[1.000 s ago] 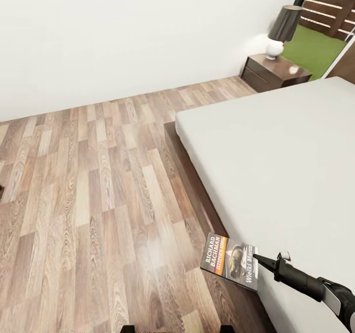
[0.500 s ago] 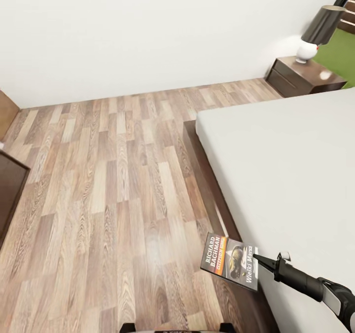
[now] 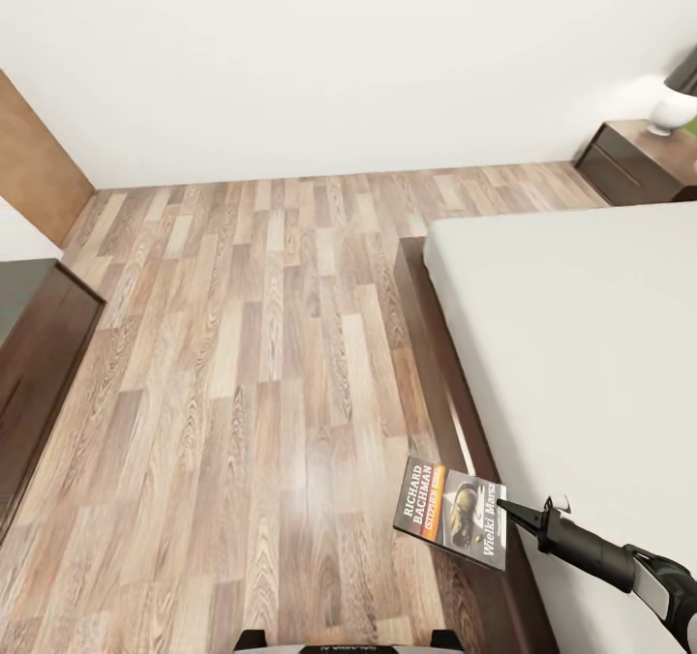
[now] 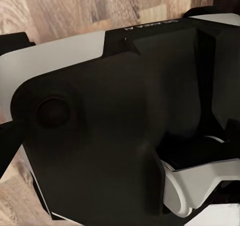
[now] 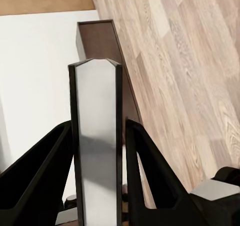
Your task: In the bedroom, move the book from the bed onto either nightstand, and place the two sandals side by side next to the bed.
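Lamp (image 3: 675,103) on nightstand (image 3: 647,159) cut off at 2 o'clock, right gripper (image 3: 503,510) clamped on book (image 3: 451,513) edge, book over floor (image 3: 242,364) beside bed (image 3: 581,344), long axis toward 10 o'clock, left gripper state cannot be told.

White wall (image 3: 339,54) above a light wood-plank floor (image 3: 242,364). Dark dresser (image 3: 34,344) at the left edge, a brown panel (image 3: 34,165) behind it. White lamp base (image 3: 673,110) in the far right corner
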